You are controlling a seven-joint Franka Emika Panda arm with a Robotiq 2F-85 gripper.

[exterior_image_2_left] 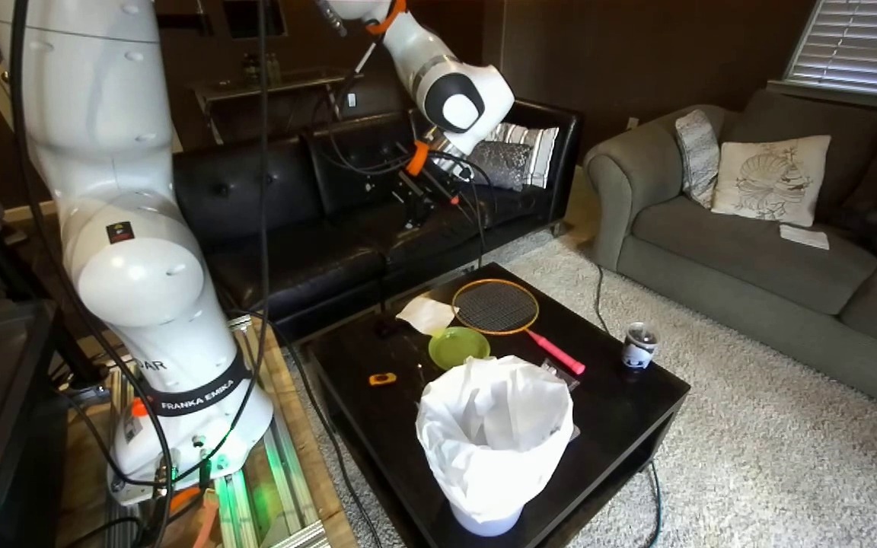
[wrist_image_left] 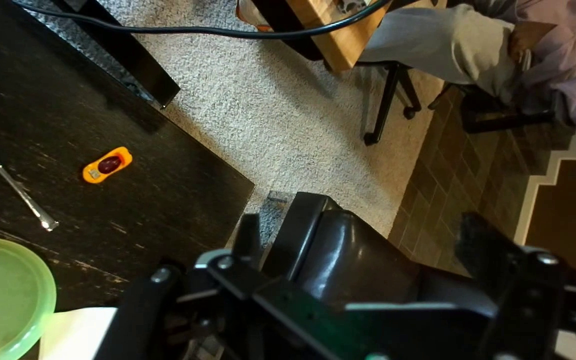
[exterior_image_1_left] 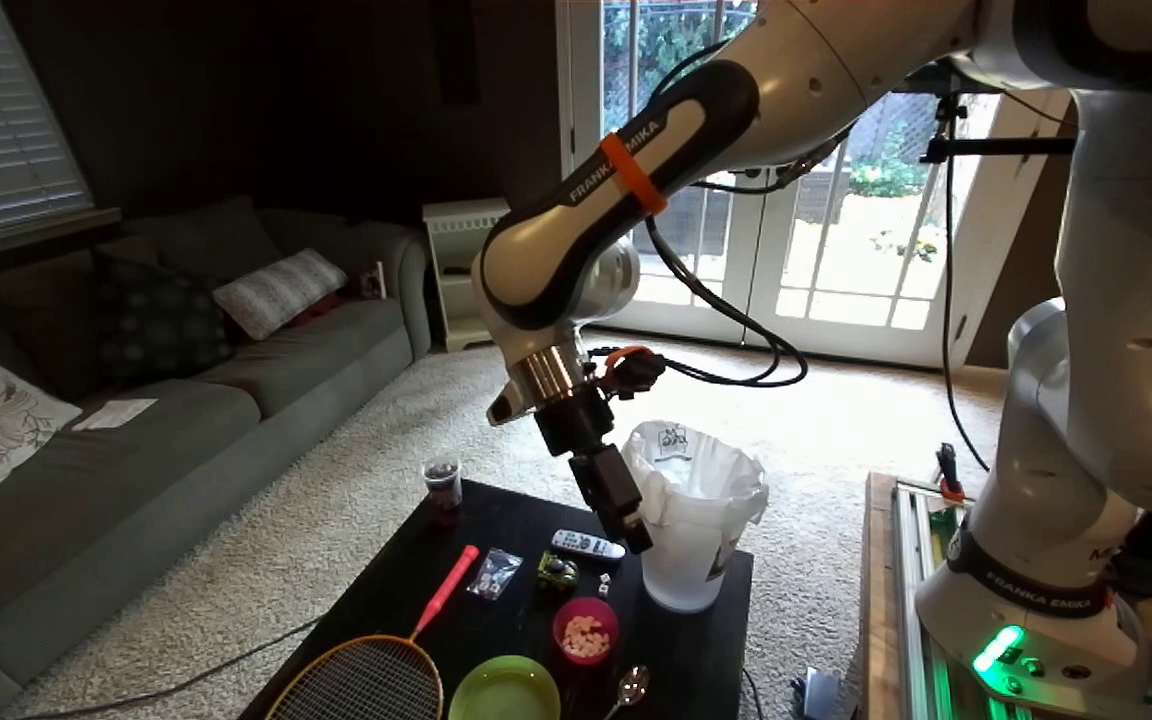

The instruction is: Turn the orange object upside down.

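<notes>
The orange object point(wrist_image_left: 107, 165) lies on the dark coffee table point(wrist_image_left: 168, 210) in the wrist view. It is small, low and elongated, with a dark oval in its middle and a small pale label at one end. It also shows in an exterior view point(exterior_image_2_left: 382, 379), near the table's edge. My gripper point(wrist_image_left: 363, 232) is open and empty, its black fingers wide apart. It is up in the air and apart from the orange object, which lies left of the fingers in the wrist view. The gripper also shows in both exterior views point(exterior_image_1_left: 638, 535) point(exterior_image_2_left: 414, 219).
A silver spoon point(wrist_image_left: 15, 185) and a green bowl point(wrist_image_left: 8, 295) lie near the orange object. A tall white bag-lined bin point(exterior_image_1_left: 686, 540), a pink bowl point(exterior_image_1_left: 566, 632), a racket point(exterior_image_2_left: 495, 306), a remote point(exterior_image_1_left: 588, 544) and a cup point(exterior_image_2_left: 639, 346) stand or lie on the table.
</notes>
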